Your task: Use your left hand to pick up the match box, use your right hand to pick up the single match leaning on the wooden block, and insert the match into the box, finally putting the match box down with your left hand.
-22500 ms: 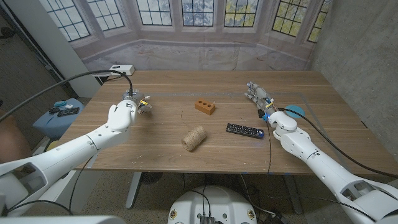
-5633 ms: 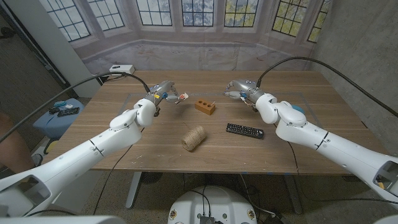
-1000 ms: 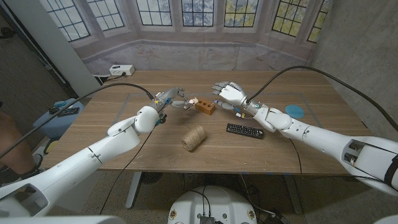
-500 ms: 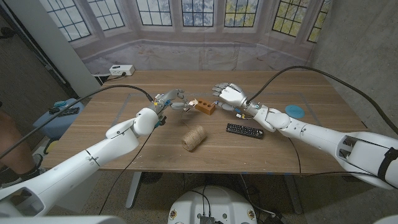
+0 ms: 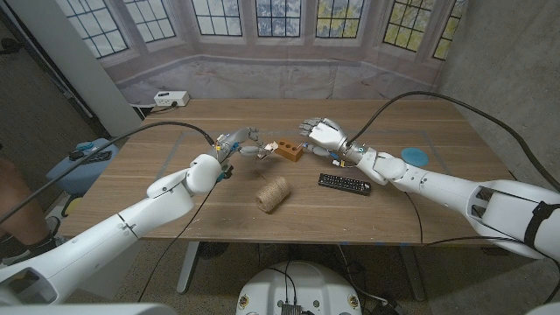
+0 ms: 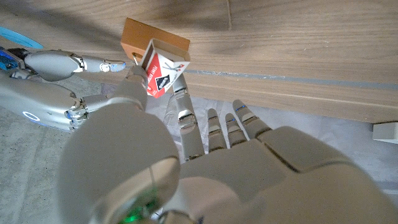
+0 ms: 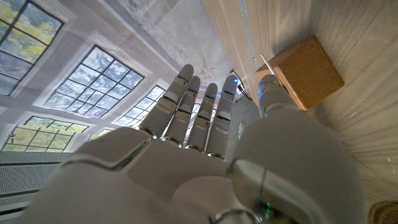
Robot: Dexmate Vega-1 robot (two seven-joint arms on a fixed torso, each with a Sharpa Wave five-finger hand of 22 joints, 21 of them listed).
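Note:
My left hand (image 5: 238,140) pinches the red-and-white match box (image 5: 265,146) between thumb and a finger, held above the table just left of the wooden block (image 5: 288,150). In the left wrist view the match box (image 6: 160,70) hangs right by the block (image 6: 152,43), and a finger of my right hand (image 6: 43,87) reaches the block's far side. My right hand (image 5: 322,134) hovers at the block's right with fingers extended. The right wrist view shows the thin match (image 7: 266,61) leaning on the block (image 7: 308,71), with the thumb tip close beside it; I cannot tell if they touch.
A spool of twine (image 5: 273,193) lies in front of the block. A black remote (image 5: 344,184) lies to the right, and a blue disc (image 5: 415,157) further right. A white box (image 5: 170,98) sits at the back left corner of the table.
The right hand has crept slightly closer to the block. The left hand has brought the match box beside the block.

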